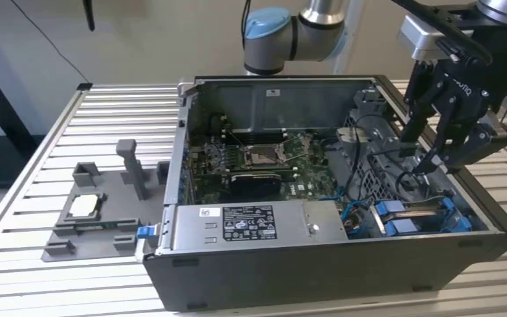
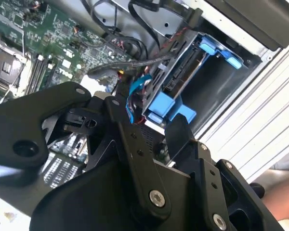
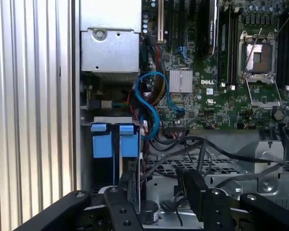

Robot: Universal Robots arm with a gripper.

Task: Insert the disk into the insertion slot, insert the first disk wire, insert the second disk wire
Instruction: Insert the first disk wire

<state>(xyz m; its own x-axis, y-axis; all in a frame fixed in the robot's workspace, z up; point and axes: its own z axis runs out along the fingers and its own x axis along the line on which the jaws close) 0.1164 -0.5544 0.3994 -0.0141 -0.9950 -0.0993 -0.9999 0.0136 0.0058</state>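
The disk (image 1: 416, 218) in its bright blue carrier sits in the insertion slot at the case's near corner, on the exterior view's right. It shows in both wrist views (image 2: 176, 103) (image 3: 113, 144). My gripper (image 1: 419, 157) hangs over that side of the open computer case (image 1: 324, 264), a little above and behind the disk. Its fingers stand apart, open, with nothing clearly held (image 3: 161, 187) (image 2: 135, 127). A thin blue wire (image 3: 151, 110) (image 2: 135, 89) loops beside the disk's end. Black wires (image 3: 202, 149) lie loose over the metal cage below the fingers.
A grey power-supply box (image 1: 245, 224) with a sticker lies along the case's near wall. The green motherboard (image 1: 253, 158) fills the case floor. A grey fixture (image 1: 103, 198) stands on the slatted table (image 1: 24, 264) at the exterior view's left.
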